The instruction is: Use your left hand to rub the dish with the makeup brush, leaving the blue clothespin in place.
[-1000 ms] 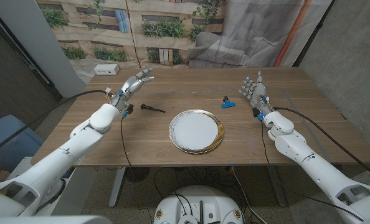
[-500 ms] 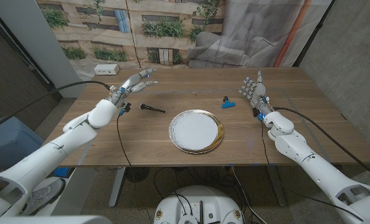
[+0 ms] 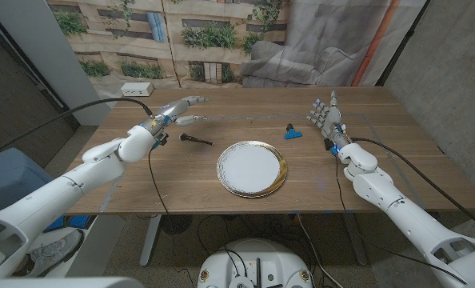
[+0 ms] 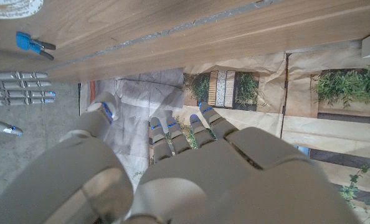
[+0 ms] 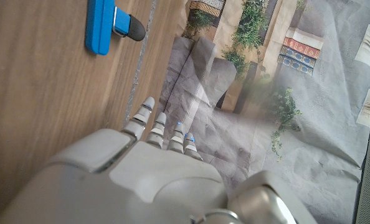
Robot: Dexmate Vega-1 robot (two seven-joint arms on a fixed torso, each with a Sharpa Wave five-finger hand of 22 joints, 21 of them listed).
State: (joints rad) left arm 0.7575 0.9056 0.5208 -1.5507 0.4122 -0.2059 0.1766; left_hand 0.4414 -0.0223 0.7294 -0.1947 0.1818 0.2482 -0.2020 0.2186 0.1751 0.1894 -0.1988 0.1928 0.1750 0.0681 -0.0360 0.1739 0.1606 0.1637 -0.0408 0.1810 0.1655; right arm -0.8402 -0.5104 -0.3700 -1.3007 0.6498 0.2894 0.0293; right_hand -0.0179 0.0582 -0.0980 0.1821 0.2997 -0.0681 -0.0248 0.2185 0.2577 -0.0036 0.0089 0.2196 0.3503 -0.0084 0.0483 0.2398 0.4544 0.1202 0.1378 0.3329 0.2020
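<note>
The white dish [image 3: 252,169] with a gold rim sits in the middle of the table [image 3: 181,180] with nothing in it. The makeup brush [image 3: 195,139] lies beside it, just under the left hand [image 3: 173,113], whose fingers are spread and hold nothing. The blue clothespin [image 3: 292,133] lies near the right hand [image 3: 325,118], which stands up with its fingers apart.

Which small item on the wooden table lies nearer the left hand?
The black makeup brush, just beside the left hand; the blue clothespin lies past the dish.

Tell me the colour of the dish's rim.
Gold, around a white dish; the head view shows it best.
</note>
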